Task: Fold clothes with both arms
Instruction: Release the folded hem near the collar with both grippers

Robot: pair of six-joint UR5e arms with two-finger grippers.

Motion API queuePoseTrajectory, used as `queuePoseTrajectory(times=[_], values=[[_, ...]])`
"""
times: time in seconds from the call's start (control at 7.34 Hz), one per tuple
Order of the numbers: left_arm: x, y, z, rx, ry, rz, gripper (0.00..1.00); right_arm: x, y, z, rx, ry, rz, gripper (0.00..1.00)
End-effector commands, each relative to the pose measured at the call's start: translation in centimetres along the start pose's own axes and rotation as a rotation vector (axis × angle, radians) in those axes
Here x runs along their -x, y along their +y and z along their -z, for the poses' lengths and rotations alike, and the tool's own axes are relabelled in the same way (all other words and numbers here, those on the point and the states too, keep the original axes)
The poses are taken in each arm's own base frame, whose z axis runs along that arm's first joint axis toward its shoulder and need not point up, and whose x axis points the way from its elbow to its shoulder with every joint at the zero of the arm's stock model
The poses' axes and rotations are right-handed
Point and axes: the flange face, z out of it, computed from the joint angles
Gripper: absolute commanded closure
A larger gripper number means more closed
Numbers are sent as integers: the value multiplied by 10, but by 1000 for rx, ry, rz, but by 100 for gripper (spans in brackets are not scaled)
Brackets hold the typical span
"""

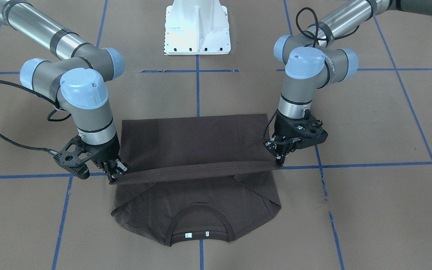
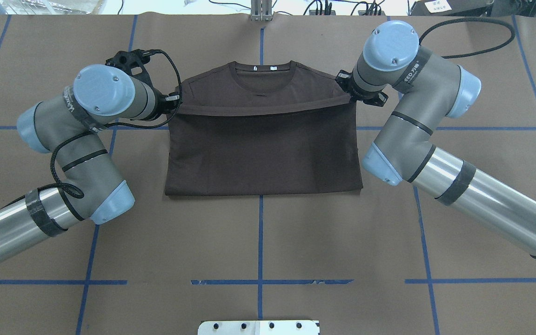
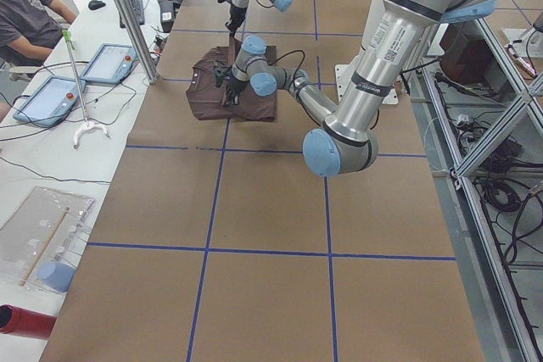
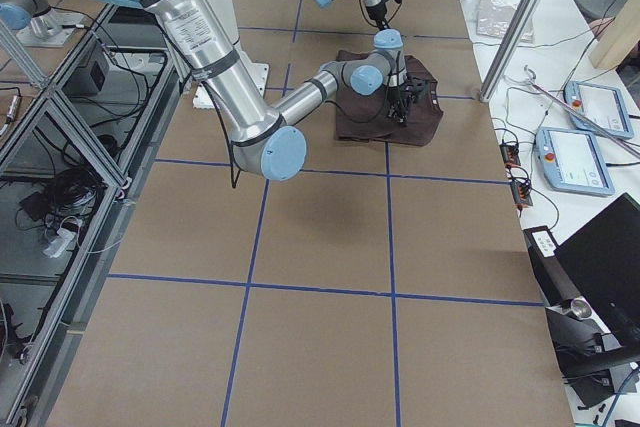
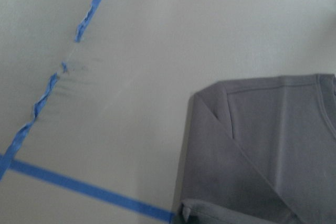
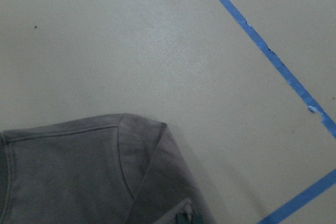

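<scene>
Right now my left pincer [image 1: 280,155] and my right pincer [image 1: 115,170] are each clenched on one end of the raised hem [image 1: 197,168] of the T-shirt [image 1: 193,138]. The shirt lies mid-table [image 1: 369,210], toward the edge far from my base, with its collar [image 1: 200,219] nearest that edge.

I think the main risk is uneven travel. If one arm leads, the fold will land skewed. A thin pinch could also let a corner slip, or the hem could drag the tucked sleeves [image 1: 263,191] open as it passes over them.

The front-facing view shows my fingers on the cloth and the hem lifted off the lower layer. From overhead my wrists hide both grips. My wrist cameras show the shoulders and the folded-in sleeves, and the pinched hem at the bottom edge.
</scene>
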Motion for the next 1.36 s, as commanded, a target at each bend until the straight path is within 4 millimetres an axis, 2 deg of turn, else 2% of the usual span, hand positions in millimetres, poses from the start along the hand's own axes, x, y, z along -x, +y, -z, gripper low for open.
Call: queuePoseTrajectory(times=[0.0, 0.27, 0.82, 0.95, 1.09, 1.23], values=[[-3, -12, -23, -48, 1, 2, 100, 6, -11, -28, -7, -23, 5, 100], [-8, -25, -37, -62, 12, 9, 100, 12, -18, -32, -14, -17, -1, 100], [-9, -27, -47, -69, 25, 8, 100, 17, -22, -47, -20, 4, -5, 100], [-10, -28, -49, -69, 20, 9, 98, 17, -24, -48, -24, -2, -5, 100], [-11, -28, -48, -69, 22, 9, 89, 16, -30, -47, -29, -2, -9, 100], [-12, -29, -49, -69, 22, 9, 86, 16, -30, -47, -29, -2, -11, 100]])
